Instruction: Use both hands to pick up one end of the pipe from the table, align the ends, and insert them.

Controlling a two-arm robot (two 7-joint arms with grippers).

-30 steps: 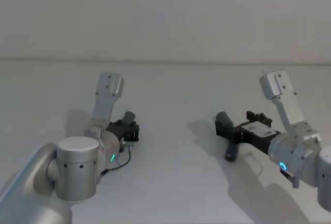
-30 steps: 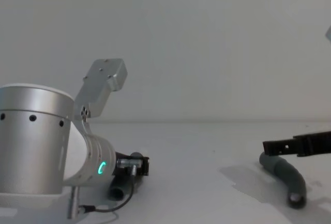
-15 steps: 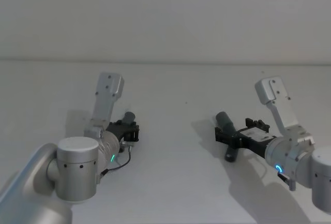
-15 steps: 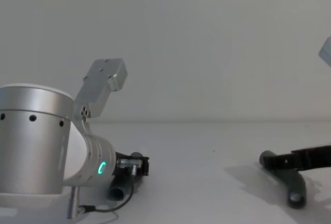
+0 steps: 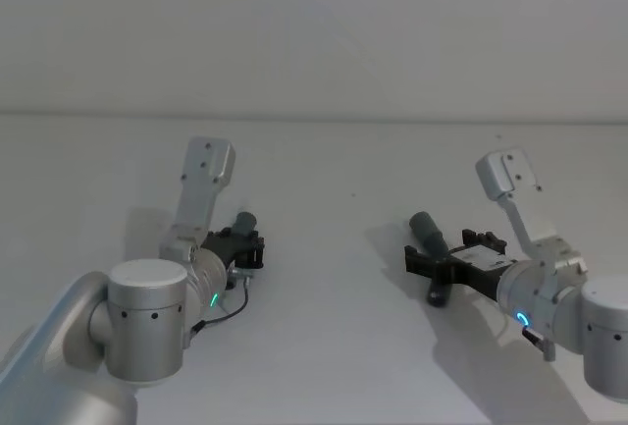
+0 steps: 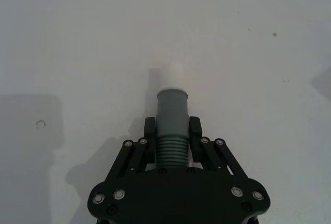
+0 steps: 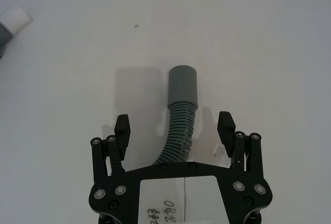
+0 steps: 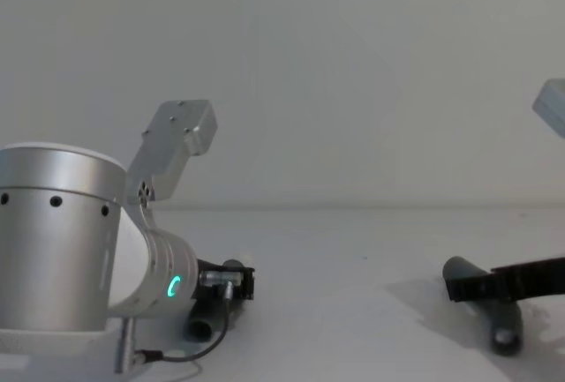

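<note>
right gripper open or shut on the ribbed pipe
Open: the right gripper's fingers stand apart either side of the ribbed pipe, a gap at each. The left gripper clamps the white-tipped piece.

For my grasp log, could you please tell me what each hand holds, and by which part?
The left hand grips the white-tipped dark grey tube by its ribbed section; the open right hand holds nothing.

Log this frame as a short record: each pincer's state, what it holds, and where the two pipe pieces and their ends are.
Left pincer: shut on the white-tipped piece, gripping its ribbed part
Right pincer: open, straddling the cuffed piece, not touching it
Ends: white tip and grey cuff far apart, not joined
Table: cuffed piece lies on it
</note>
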